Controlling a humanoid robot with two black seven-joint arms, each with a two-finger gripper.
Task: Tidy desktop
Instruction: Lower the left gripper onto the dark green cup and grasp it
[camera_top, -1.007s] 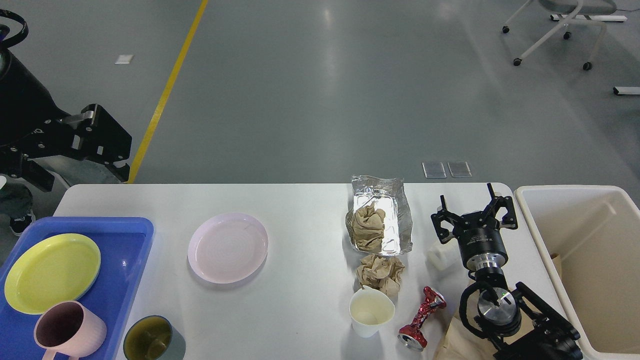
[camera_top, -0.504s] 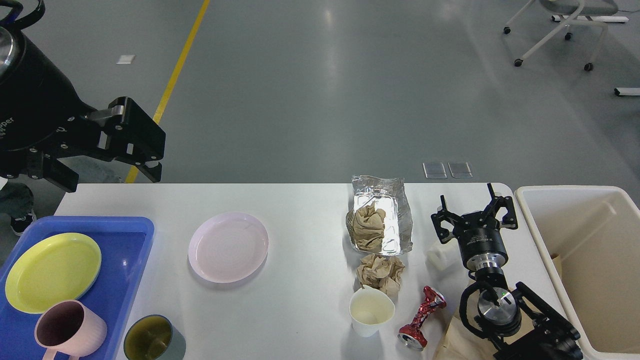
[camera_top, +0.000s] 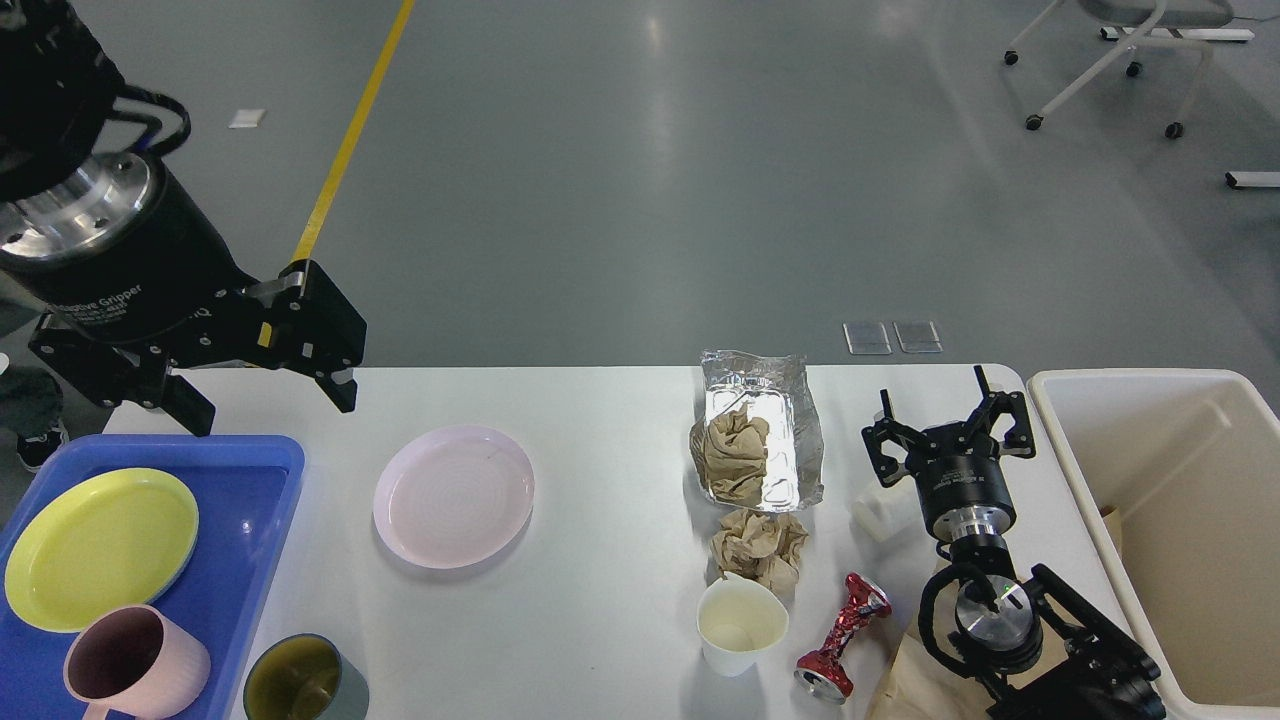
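I have my left gripper (camera_top: 265, 400) hovering, fingers spread and empty, above the desktop (camera_top: 590, 590) by the blue tray (camera_top: 262, 470). My right gripper (camera_top: 945, 425) sits fingers apart, holding nothing, near the cream bin (camera_top: 1075, 440). Tidying looks barely underway to me: 1 pink plate (camera_top: 453, 495), foil tray (camera_top: 765, 430), crumpled paper (camera_top: 758, 545), paper cup (camera_top: 741, 625) and crushed can (camera_top: 840, 635) all need clearing.

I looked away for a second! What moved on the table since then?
Only the left end effector moved: it swung in from the left edge, rightward and down, toward the pink plate. Its fingers are open and hold nothing. The right end effector stayed open in place, and the plate, blue tray, foil container, paper cup and crushed can stayed put.
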